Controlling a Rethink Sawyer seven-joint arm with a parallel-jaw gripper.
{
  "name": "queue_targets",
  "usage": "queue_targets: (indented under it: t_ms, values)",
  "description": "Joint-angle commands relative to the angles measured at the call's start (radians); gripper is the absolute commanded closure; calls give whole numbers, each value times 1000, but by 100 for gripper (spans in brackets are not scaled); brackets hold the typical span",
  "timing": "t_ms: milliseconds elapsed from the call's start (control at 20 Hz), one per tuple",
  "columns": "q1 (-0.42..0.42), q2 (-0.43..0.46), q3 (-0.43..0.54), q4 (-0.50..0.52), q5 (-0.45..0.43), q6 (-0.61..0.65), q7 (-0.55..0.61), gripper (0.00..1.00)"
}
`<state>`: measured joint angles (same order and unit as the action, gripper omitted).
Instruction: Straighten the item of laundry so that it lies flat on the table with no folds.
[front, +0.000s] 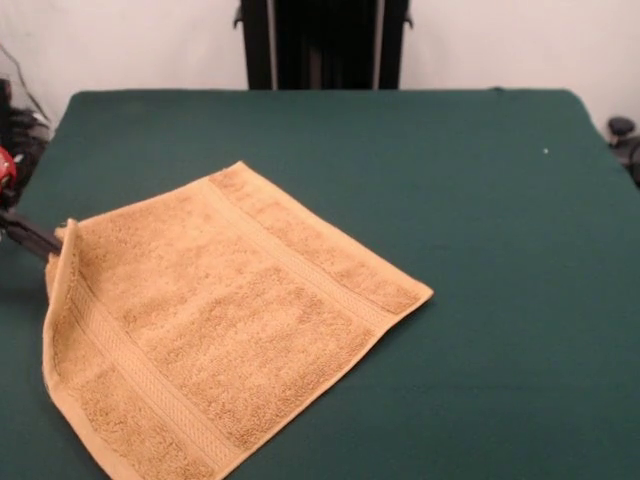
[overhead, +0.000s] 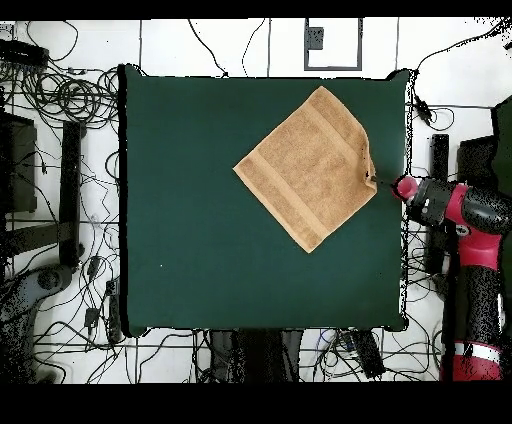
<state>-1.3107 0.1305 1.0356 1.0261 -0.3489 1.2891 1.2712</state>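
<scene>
The orange-tan towel (front: 230, 320) lies spread like a diamond on the dark green table (front: 480, 200), near its left front part. Its left corner and edge are lifted and curl upward. My gripper (front: 48, 243) reaches in low from the left edge and is shut on that raised corner. In the overhead view the towel (overhead: 308, 168) lies near the table's (overhead: 200, 250) right edge, with the gripper (overhead: 372, 180) at its right corner. Woven bands run near two opposite edges. No label shows.
The red and black arm (overhead: 470, 215) reaches in from beyond the table's right edge in the overhead view. The black pedestal (front: 322, 45) stands at the far side. Cables (overhead: 70, 100) lie on the floor around the table. A small white speck (front: 545, 151) lies on the cloth.
</scene>
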Motion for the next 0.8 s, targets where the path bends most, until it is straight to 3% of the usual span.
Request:
queue_targets:
  t_ms: [50,800]
  values:
    - [78,65,-6,-139,51,137,-336,100]
    - [92,78,-13,-184,13,153,-402,100]
